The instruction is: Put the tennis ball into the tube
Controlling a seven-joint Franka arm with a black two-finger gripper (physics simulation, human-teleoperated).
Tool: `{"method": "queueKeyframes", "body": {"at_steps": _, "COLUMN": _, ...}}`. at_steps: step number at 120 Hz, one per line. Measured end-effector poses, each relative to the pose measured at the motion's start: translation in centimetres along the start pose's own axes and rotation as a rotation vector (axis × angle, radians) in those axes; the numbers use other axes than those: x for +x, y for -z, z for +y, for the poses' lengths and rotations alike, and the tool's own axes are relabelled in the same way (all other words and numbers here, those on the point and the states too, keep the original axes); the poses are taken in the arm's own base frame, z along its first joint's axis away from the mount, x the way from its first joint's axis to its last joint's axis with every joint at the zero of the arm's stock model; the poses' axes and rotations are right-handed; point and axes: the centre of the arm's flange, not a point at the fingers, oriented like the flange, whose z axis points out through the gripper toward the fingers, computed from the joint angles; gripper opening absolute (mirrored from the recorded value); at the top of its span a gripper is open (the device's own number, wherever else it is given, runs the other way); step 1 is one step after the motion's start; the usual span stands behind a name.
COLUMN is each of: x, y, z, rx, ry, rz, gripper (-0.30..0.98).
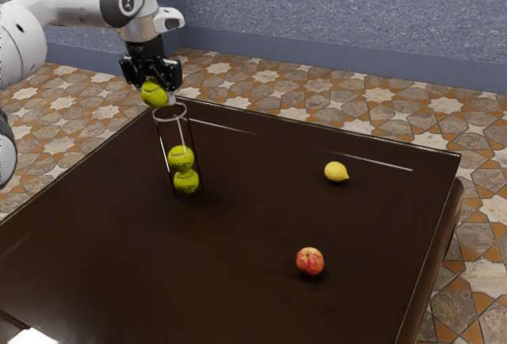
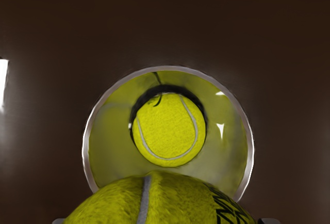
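Observation:
My gripper [image 1: 155, 84] is shut on a yellow-green tennis ball [image 1: 154, 93], just above and slightly to the exterior view's left of the tube's rim. The clear tube [image 1: 170, 112] stands upright on the table with two tennis balls stacked in its lower part, the upper one [image 1: 181, 158] resting on the lower one [image 1: 187, 181]. In the wrist view the held ball [image 2: 175, 201] overlaps the near part of the round tube rim [image 2: 250, 146], and a ball inside the tube [image 2: 170, 131] appears through the opening.
On the dark table [image 1: 214, 280] a lemon [image 1: 336, 172] lies toward the exterior view's right, with a red apple [image 1: 310, 261] nearer the camera. Both are well apart from the tube.

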Motion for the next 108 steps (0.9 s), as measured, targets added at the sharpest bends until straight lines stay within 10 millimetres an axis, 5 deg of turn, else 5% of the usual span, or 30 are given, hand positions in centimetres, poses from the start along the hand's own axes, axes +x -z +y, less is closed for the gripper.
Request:
{"method": "queueKeyframes", "body": {"at_steps": 22, "x": 1.6, "y": -2.5, "z": -0.6, "rx": 0.0, "ry": 0.01, "rz": 0.026, "gripper": 0.42}}
{"method": "queueKeyframes", "body": {"at_steps": 64, "x": 2.3, "y": -2.3, "z": -0.8, "rx": -0.015, "ry": 0.017, "rz": 0.095, "gripper": 0.59}}
{"method": "queueKeyframes", "body": {"at_steps": 71, "x": 0.5, "y": -1.6, "z": -1.0, "rx": -0.023, "ry": 0.02, "rz": 0.077, "gripper": 0.62}}
{"method": "queueKeyframes", "body": {"at_steps": 92, "x": -8.3, "y": 6.2, "z": 2.0, "rx": -0.057, "ry": -0.048, "rz": 0.029, "gripper": 0.66}}
{"method": "queueKeyframes", "body": {"at_steps": 108, "x": -10.7, "y": 7.9, "z": 2.6, "rx": -0.058, "ry": -0.077, "rz": -0.011, "gripper": 0.67}}
